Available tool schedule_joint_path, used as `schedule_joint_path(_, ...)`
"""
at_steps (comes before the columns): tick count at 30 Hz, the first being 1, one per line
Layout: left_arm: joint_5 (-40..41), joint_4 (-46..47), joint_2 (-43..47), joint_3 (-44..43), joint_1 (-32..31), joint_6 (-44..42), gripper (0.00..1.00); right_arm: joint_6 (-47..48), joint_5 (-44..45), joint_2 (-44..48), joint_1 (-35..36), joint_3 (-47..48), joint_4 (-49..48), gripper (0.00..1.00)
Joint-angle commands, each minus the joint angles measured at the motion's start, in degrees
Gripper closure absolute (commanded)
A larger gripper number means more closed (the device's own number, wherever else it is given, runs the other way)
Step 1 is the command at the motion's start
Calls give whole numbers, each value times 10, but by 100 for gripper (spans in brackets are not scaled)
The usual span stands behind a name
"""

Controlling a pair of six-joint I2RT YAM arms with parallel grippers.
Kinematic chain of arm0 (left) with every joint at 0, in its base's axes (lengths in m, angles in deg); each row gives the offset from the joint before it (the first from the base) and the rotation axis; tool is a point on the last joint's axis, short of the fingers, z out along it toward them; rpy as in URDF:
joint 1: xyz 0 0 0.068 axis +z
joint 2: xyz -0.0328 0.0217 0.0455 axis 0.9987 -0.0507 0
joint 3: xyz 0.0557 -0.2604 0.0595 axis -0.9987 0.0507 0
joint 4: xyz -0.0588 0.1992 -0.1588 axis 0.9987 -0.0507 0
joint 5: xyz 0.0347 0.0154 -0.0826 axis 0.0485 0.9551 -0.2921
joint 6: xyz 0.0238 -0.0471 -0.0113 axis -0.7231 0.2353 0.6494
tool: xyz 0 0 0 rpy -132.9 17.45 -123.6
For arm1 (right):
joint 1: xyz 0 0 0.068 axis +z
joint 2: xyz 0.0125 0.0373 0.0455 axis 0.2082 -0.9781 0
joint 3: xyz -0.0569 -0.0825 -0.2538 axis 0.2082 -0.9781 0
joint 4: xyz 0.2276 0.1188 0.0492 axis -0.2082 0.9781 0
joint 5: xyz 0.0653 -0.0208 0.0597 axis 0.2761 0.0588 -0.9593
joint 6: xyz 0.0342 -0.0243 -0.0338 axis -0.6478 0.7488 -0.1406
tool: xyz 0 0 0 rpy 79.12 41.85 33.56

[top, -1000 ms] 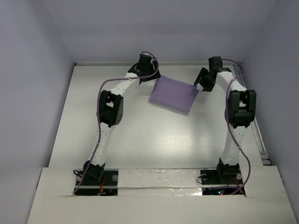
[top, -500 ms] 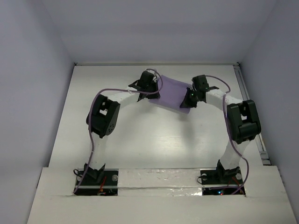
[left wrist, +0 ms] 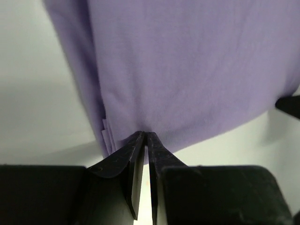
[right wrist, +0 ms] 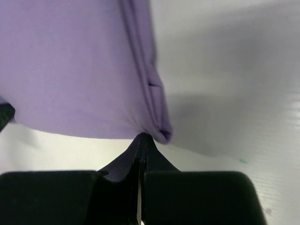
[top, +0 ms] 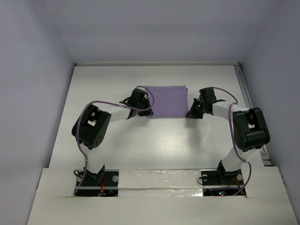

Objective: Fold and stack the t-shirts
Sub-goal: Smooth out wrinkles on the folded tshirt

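Observation:
One lavender t-shirt point(top: 166, 101), folded into a rectangle, lies in the middle of the white table. My left gripper point(top: 146, 108) is at its near left corner and my right gripper point(top: 191, 112) at its near right corner. In the left wrist view the jaws point(left wrist: 146, 136) are shut, pinching the near edge of the t-shirt point(left wrist: 187, 70), whose stacked layers show at the left. In the right wrist view the jaws point(right wrist: 143, 137) are shut on the puckered near corner of the t-shirt point(right wrist: 70, 70), beside its rolled fold.
Grey walls close the table point(top: 108, 136) in on three sides. A metal rail point(top: 248, 103) runs along the right edge. Both arm bases sit at the near edge.
Both grippers have moved from the shirt's far corners toward me to its near corners and have shut. The shirt, skewed before, now lies square.

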Motion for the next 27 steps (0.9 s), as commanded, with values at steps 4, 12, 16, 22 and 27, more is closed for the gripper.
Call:
schedule_joint_path(4,47,-103,103,11,-9,3,89,57,-19,82,-8,40,77,100)
schedule_joint_path(12,58,-151,35,-190,13,-13,86,52,-81,-48,-14,214,50,100)
schedule_joint_path(16,47,-148,-50,-248,31,-11,86,53,-110,-141,-14,306,43,100)
schedule_joint_path(22,42,-138,-143,-308,61,-19,87,26,-159,-261,-50,400,-10,100)
schedule_joint_path(27,54,-131,-183,-312,75,-19,88,25,-170,-348,-69,480,10,100)
